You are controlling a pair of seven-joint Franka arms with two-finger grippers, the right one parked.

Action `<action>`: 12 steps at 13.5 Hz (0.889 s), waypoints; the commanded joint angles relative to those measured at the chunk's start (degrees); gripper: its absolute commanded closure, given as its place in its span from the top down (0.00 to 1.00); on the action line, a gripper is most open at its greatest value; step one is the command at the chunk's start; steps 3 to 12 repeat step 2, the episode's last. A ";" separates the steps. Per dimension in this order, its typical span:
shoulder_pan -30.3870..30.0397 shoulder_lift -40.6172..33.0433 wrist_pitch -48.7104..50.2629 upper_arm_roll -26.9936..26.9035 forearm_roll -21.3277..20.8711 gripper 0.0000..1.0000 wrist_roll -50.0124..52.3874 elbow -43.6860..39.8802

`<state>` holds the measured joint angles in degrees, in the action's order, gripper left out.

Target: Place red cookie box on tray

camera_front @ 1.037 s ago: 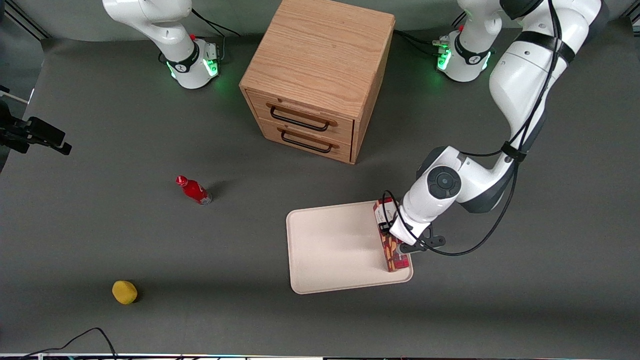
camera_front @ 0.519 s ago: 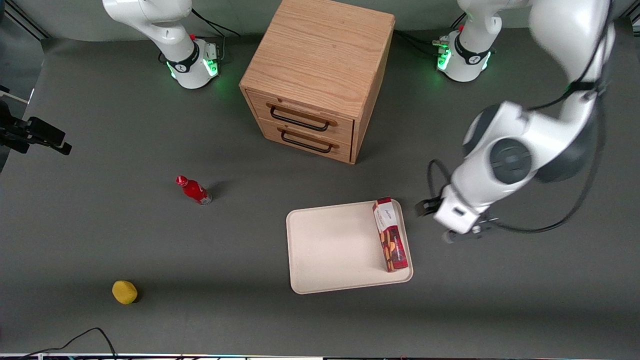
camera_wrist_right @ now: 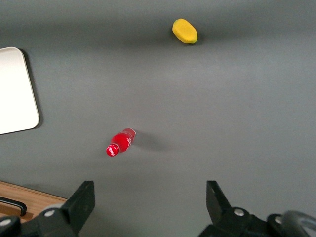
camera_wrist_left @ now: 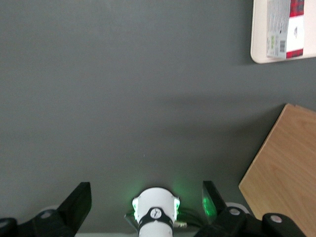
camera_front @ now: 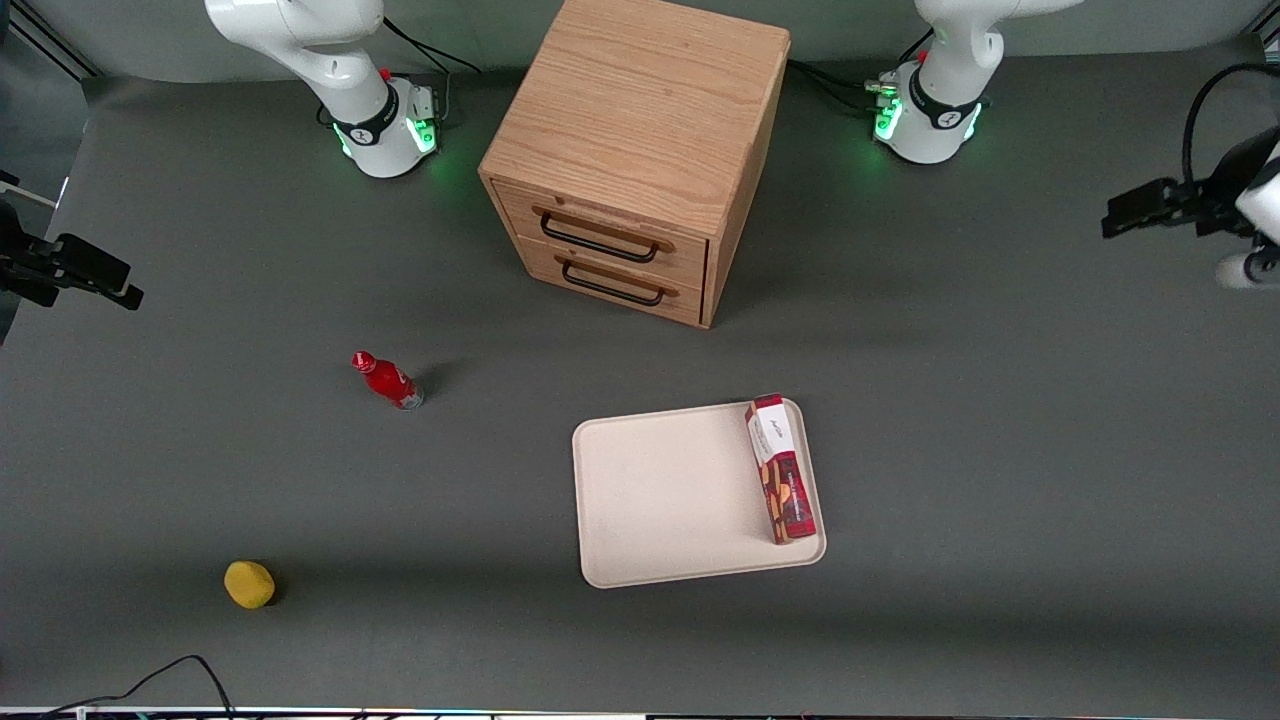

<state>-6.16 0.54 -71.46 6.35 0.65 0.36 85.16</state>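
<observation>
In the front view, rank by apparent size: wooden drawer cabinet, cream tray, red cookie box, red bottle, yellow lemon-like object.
1. Wooden two-drawer cabinet
2. Cream-white tray
3. Dark-red cookie box
4. Small red bottle and yellow rounded object: too alike to rank.
Gripper open, toward the working arm's end.

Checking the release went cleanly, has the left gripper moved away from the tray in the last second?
Yes. The gripper, open, has pulled away from the red cookie box on the tray, toward the working arm's end of the table, level with the wooden drawer cabinet.

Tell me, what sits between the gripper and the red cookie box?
Only bare table: the front view shows the open gripper raised far from the red cookie box on the tray.
</observation>
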 commanded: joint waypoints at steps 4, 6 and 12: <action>1.06 0.59 0.79 -0.46 0.41 1.00 -1.32 -1.92; 1.06 0.59 0.79 -0.46 0.41 1.00 -1.32 -1.92; 1.06 0.59 0.79 -0.46 0.41 1.00 -1.32 -1.92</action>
